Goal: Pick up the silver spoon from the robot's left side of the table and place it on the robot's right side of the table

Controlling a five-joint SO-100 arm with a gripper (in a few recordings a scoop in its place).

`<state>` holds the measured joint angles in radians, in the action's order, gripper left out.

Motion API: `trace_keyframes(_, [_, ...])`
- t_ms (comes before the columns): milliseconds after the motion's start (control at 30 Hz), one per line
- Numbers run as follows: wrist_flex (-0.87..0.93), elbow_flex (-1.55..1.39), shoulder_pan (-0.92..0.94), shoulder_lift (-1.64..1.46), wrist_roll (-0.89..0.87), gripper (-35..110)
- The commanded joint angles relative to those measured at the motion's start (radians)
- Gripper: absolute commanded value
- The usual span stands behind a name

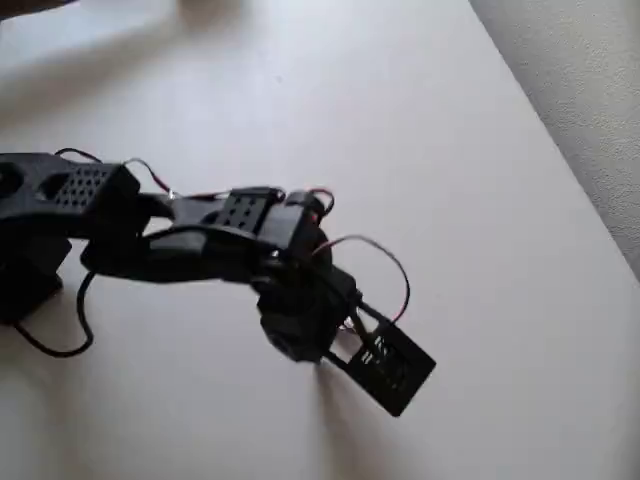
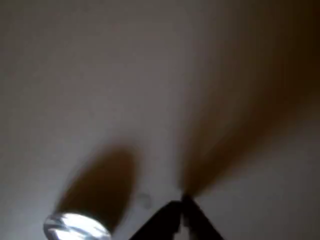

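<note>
The fingers (image 2: 182, 207) looked pinched together, holding nothing; the spoon (image 2: 75, 227) lay left and might get nudged across the surface (image 1: 450, 150).

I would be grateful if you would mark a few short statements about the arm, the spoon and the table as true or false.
1. The table is white. True.
2. The arm is orange. False: the arm is black.
3. In the wrist view, the silver spoon shows its shiny bowl at the lower left. True.
4. In the wrist view, the gripper has its fingertips spread wide apart. False: the tips meet at a point.
5. Grey carpet lies beyond the table's edge in the overhead view. True.
</note>
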<state>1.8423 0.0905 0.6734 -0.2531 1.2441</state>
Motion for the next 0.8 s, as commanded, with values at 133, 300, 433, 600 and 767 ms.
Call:
trace_keyframes(133, [0.014,0.02,-0.037,-0.078,-0.172,-2])
trace_keyframes(300, [0.008,0.035,-0.138,-0.169,-0.402,-2])
trace_keyframes(433, [0.006,0.038,-0.202,-0.275,-0.621,-2])
trace_keyframes(600, [0.008,0.038,-0.247,-0.426,-0.838,-2])
trace_keyframes(767, [0.014,-0.054,-0.307,-0.531,-0.989,-2])
